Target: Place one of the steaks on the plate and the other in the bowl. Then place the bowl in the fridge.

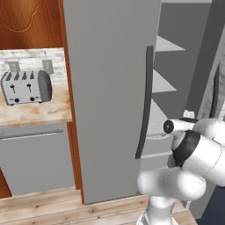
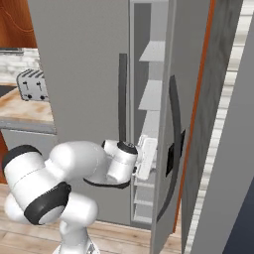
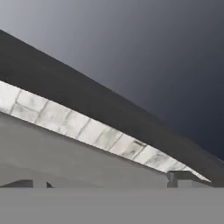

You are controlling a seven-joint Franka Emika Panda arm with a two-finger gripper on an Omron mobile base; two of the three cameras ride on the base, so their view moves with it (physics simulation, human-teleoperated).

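So the fridge point(image 2: 89, 74) has its right door ajar, shelves showing bare; gripper point(image 2: 149, 158) sits at that gap, jaws apart, empty; can't tell where the bowl and steaks are; stowing the bowl looks pending

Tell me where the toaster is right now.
The toaster sits on the wooden counter at the left of both base views, against the tiled wall, just left of the fridge.
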